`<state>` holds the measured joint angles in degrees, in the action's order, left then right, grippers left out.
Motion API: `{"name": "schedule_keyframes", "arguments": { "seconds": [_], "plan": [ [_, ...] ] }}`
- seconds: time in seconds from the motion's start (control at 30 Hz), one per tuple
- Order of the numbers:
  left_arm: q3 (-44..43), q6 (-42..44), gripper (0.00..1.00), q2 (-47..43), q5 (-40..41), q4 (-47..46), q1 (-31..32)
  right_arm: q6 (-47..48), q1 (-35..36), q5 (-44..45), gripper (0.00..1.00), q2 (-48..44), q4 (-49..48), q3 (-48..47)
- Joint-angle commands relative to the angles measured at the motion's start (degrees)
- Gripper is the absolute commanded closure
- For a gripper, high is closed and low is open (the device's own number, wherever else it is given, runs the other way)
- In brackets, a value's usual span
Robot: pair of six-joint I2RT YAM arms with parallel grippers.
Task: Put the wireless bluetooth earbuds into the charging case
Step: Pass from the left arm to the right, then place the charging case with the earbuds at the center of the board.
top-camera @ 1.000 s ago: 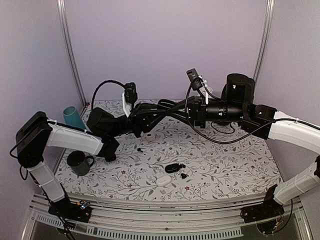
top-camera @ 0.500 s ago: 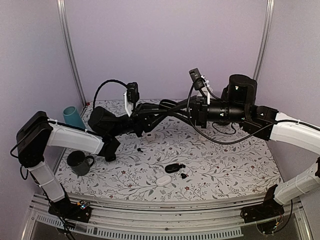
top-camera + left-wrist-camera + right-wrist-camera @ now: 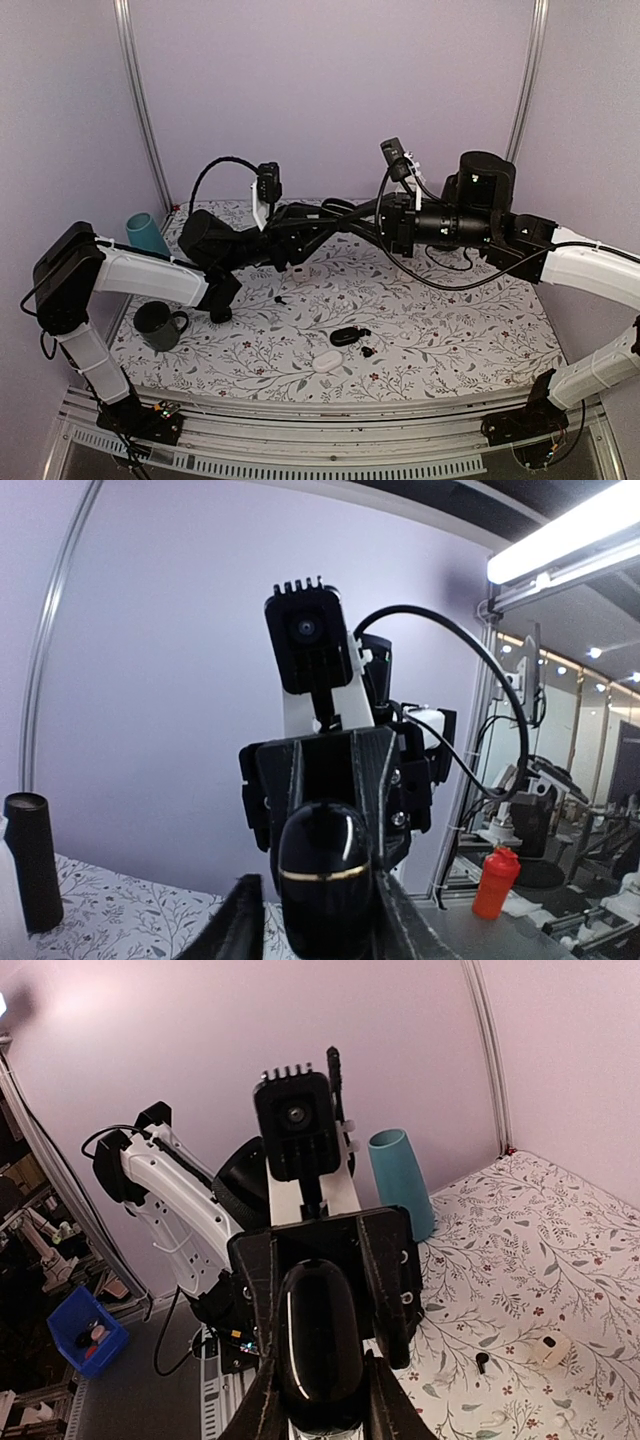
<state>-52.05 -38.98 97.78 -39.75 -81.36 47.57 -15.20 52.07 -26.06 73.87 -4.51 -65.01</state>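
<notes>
- Right fingers [image 3: 262,1410] pinch the black charging case [image 3: 318,1345] in mid-air.
- Left fingers [image 3: 245,925] flank it too; whether they grip, I cannot tell.
- Its lid looks closed.
- One earbud [image 3: 279,299] lies mid-desk [image 3: 450,330], a second earbud [image 3: 368,350] toward the near edge.
- Judged so: neither inserted yet.

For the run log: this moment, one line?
black case mid-air between both grippers | right gripper shut on it | left gripper grip unclear

no readable txt, labels or nos. anywhere
</notes>
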Motion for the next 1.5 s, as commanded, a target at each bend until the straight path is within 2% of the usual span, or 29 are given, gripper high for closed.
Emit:
{"name": "schedule_keyframes", "arguments": {
  "seconds": [0.0,0.07,0.1,0.13,0.17,0.3,0.47,0.7,0.9,1.1,1.2,1.3,1.47],
  "plan": [
    [0.0,2.5,0.54,-0.5,3.2,3.8,-0.5,-0.9,0.4,0.8,0.96,-1.6,-1.9,1.0],
    [1.1,3.8,0.44,-1.3,4.9,3.8,-0.5,-1.2,0.4,2.0,0.96,-1.8,-1.7,1.4],
    [1.8,4.5,0.24,-1.7,5.8,3.8,-0.5,-1.4,0.4,2.9,0.96,-1.8,-1.7,1.7],
    [2.5,5.4,0.1,-2.1,6.5,3.8,-0.5,-1.6,0.4,4.0,0.96,-1.8,-1.5,1.8],
    [3.3,6.2,0.05,-2.6,7.1,4.1,-0.5,-1.7,0.4,5.2,0.96,-1.8,-1.0,1.9],
    [5.7,9.5,0.04,-4.2,10.1,6.2,-0.5,-2.3,-0.4,8.8,0.96,-1.7,0.8,2.4],
    [8.0,12.8,0.04,-6.3,13.2,10.0,-0.5,-5.1,-4.0,9.4,0.96,-2.9,0.7,5.8],
    [6.9,15.7,0.04,-9.8,22.5,25.8,-0.5,-8.1,-9.0,9.8,0.97,-5.4,-0.8,12.8],
    [0.3,18.4,0.04,-12.2,32.8,46.0,-0.7,-11.8,-13.6,14.4,0.97,-7.8,0.3,18.5],
    [-0.5,19.0,0.04,-14.5,41.7,51.8,-1.9,-18.5,-16.6,27.4,0.97,-12.1,4.5,25.9],
    [-0.1,16.9,0.04,-15.5,50.3,54.5,-2.6,-23.2,-19.1,30.7,0.97,-14.9,6.9,30.1],
    [1.7,16.8,0.04,-16.9,50.0,54.2,-3.5,-27.4,-22.2,32.8,0.97,-18.0,8.6,33.5],
    [3.8,13.5,0.04,-18.6,43.6,55.5,-5.6,-32.5,-27.0,33.9,0.97,-19.9,9.2,37.8]
  ]
}}
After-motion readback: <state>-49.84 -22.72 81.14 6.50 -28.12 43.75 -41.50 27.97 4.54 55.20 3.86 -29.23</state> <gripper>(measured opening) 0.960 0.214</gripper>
